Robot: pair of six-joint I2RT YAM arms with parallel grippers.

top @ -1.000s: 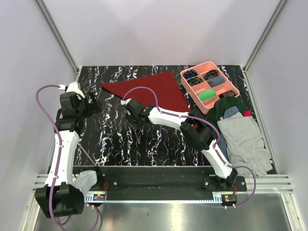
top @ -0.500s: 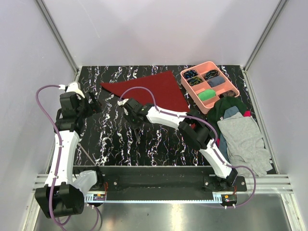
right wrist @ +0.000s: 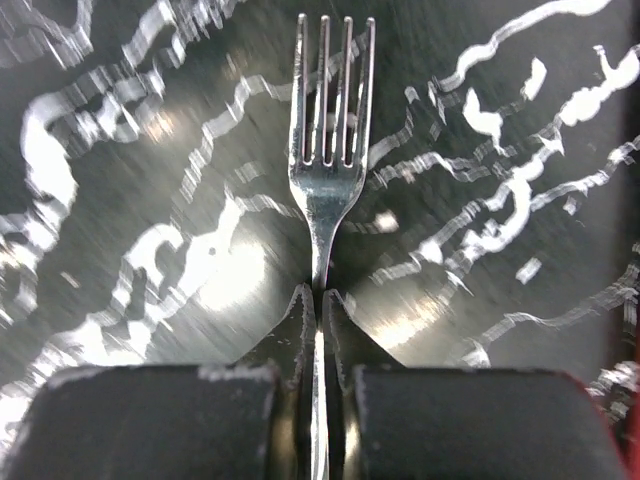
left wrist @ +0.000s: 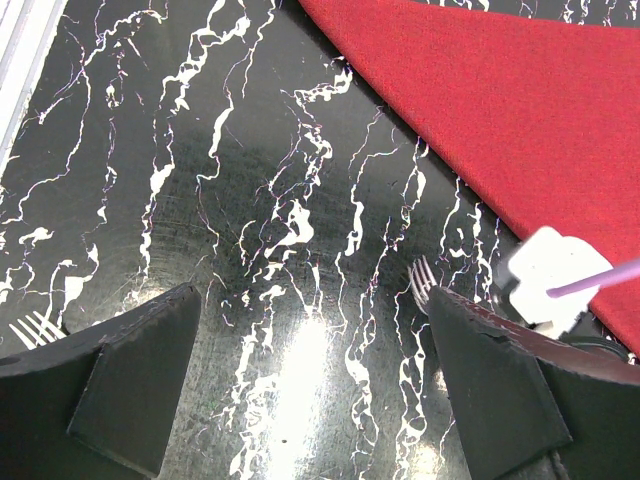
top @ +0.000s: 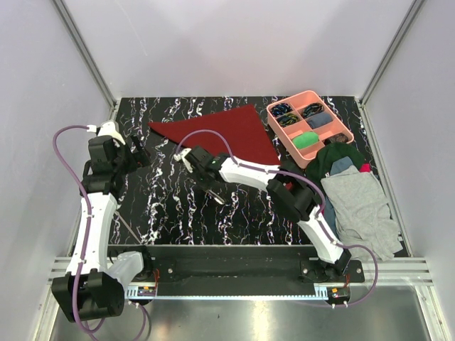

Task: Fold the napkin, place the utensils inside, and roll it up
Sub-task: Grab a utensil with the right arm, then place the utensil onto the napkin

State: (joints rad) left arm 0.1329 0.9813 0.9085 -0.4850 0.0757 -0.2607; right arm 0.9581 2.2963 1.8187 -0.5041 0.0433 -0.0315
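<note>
Now, starting at your left: the left gripper point(top: 132, 152) hangs wide open and empty above the marbled table point(top: 170, 213), its arm folded upright at the left edge. The tines of a second fork point(left wrist: 28, 326) peek in beside its left finger, so that piece waits for a later trip. Next, the right gripper point(right wrist: 320, 300) is pinched fully shut on the neck of a fork point(right wrist: 330, 130), tines pointing out past the fingertips. Lift straight up before you travel, and keep the fork level so it cannot pivot in so narrow a pinch. Carry it to the napkin point(top: 227, 131), which lies folded into a triangle toward the back of the table, just beyond the gripper. Set it down well inside the cloth, parallel to the edge you mean to roll from. Your right arm reaches long and low across the middle, elbow bent near the clothes pile point(top: 359, 202), with the pink tray point(top: 290, 100) behind it.
</note>
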